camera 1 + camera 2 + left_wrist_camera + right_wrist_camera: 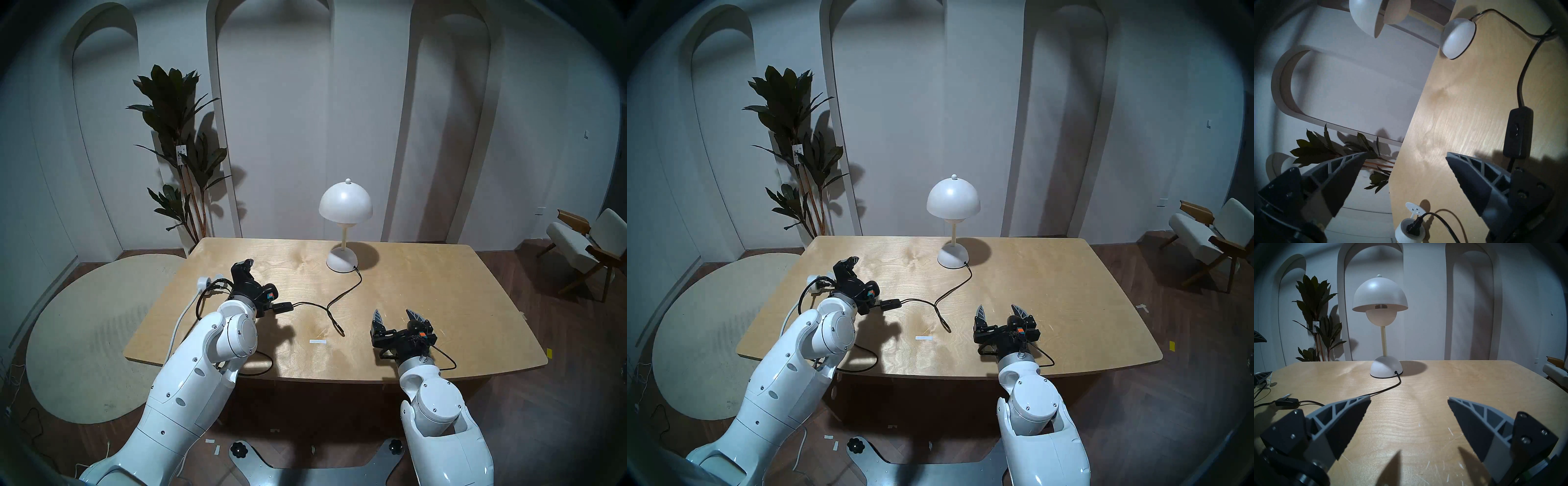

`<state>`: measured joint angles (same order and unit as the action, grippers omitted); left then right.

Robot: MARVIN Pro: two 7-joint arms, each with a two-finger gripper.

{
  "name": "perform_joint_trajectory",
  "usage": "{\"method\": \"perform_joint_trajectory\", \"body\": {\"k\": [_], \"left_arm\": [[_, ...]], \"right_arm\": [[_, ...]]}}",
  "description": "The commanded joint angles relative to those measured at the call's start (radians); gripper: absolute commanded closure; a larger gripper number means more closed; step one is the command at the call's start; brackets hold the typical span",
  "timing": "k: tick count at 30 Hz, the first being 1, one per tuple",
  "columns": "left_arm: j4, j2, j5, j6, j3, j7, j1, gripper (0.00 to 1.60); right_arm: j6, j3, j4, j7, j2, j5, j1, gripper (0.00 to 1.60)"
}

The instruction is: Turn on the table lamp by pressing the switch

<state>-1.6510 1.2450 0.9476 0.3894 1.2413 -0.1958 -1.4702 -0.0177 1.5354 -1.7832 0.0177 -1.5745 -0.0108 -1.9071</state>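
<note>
While the table lamp [345, 203] stands unlit at the table's [441, 288] 12 o'clock, the switch [283, 307] lies at 9 o'clock, just beside the left gripper [1405, 155]; both it and the right gripper [395, 314] are spread wide, empty.

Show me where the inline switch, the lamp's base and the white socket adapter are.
inline switch [1518, 134], left wrist view, on its black top face.
lamp base [341, 260], head left view, on the rounded white dome.
white socket adapter [1409, 233], left wrist view, on its round rim.

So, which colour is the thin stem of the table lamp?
The stem of the table lamp is cream, yellower than the white shade; the right wrist view shows it best.
</note>
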Motion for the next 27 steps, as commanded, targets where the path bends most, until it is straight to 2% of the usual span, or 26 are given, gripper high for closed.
{"method": "perform_joint_trajectory", "body": {"k": [1,7,13,21,27], "left_arm": [[-0.048,-0.035,0.063,0.026,-0.015,-0.028,0.06,0.0],[-0.061,-0.058,0.106,0.049,-0.039,-0.083,0.084,0.0],[-0.034,-0.039,0.134,0.079,-0.059,-0.102,0.116,0.0],[0.12,0.054,0.145,0.101,-0.085,-0.008,0.164,0.0],[0.225,0.087,0.149,0.097,-0.103,0.045,0.191,0.0]], "right_arm": [[-0.004,-0.001,-0.022,0.0,0.0,0.001,0.003,0.0],[-0.004,-0.001,-0.022,0.0,0.0,0.001,0.003,0.0],[-0.004,-0.001,-0.023,0.0,0.0,0.001,0.003,0.0],[-0.004,-0.001,-0.023,0.0,0.0,0.001,0.003,0.0],[-0.004,-0.001,-0.023,0.0,0.001,0.001,0.003,0.0]]}}
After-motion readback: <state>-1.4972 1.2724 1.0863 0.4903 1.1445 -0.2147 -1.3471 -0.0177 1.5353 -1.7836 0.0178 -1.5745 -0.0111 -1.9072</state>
